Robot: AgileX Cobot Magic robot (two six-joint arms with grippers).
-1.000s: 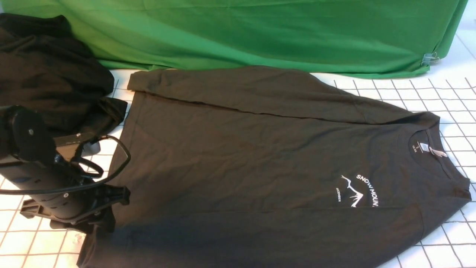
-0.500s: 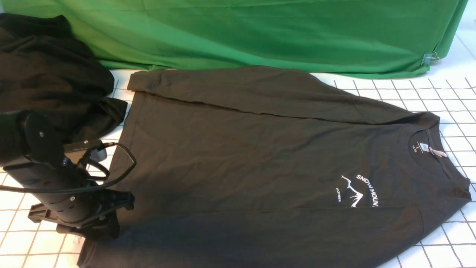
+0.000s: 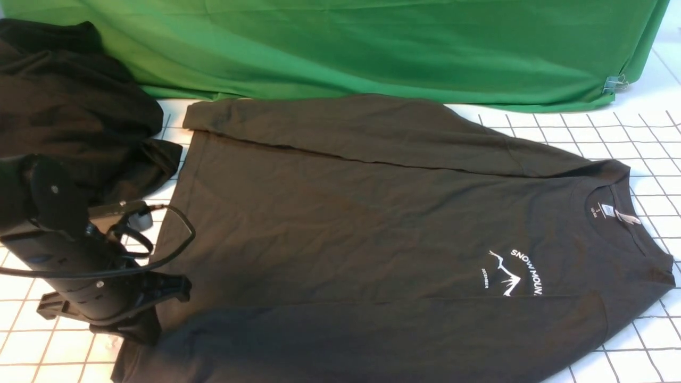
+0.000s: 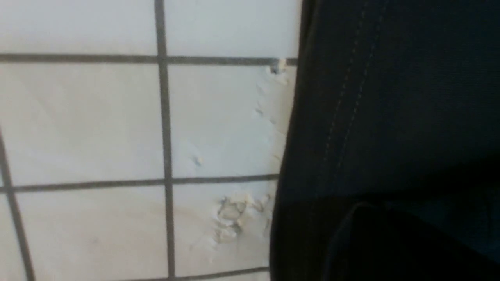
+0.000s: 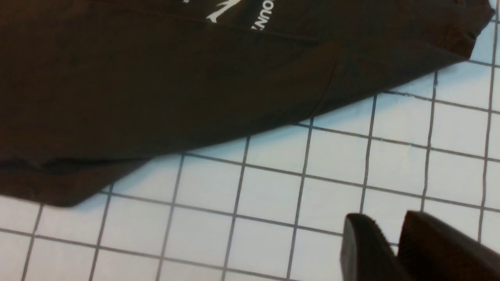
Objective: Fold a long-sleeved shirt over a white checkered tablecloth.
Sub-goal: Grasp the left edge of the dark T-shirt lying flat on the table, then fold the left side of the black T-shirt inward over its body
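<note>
The near side of the long-sleeved shirt (image 3: 362,229) ran out of the front view; its collar pointed right, long axis side-to-side across the white checkered tablecloth (image 3: 649,340). Left gripper (image 3: 148,336) was shut at its hem, any pinch unclear; right gripper (image 5: 383,214) stood slightly parted, empty.

You have the white checkered tablecloth (image 3: 628,340) spread as the working surface, ruled with thin dark grey lines. On it you see the dark long-sleeved shirt (image 3: 346,234) laid out broadly, its upper sleeve folded across the body and its neck toward your right. A blacker, lumpy heap of cloth (image 3: 69,111) lies at your far left.
</note>
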